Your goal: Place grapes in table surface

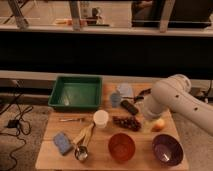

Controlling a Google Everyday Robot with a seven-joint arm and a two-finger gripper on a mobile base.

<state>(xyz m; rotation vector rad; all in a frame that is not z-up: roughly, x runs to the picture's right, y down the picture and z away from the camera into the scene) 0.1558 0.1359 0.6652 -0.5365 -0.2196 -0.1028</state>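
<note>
Find the grapes point(126, 121) lying lengthwise on the bare worktop point(50, 150), right of centre, seemingly resting on the wood rather than hanging. Note a white cup point(101, 118) just beside them at 9 o'clock, an orange bowl point(121, 146) near at 6 o'clock, a black remote-like bar point(129, 107) close at 12 o'clock and a round yellow fruit point(159, 125) at 3 o'clock. Further out, see a purple bowl point(167, 149) at 4 o'clock and a green tray point(76, 92) at 10 o'clock.

Locate the hand point(145, 120) at the bunch's 3 o'clock end, under the white arm point(172, 100), between grapes and fruit. Read it as spread wide and gripping nothing; cannot make out whether touching the stem end.

Judge the grasp as still ahead, with the hand yet to close on the bunch. To do that well:

- Hold the hand wide and come straight down before closing, so as not to drag the bunch or snag a stem.
- Avoid any sweep toward 3 o'clock, for fear of nudging the fruit and setting it rolling, or toward 12 o'clock into the bar.
- Lift the bunch straight off the open wood, away from the bowl's rim and clear of the cup.
</note>
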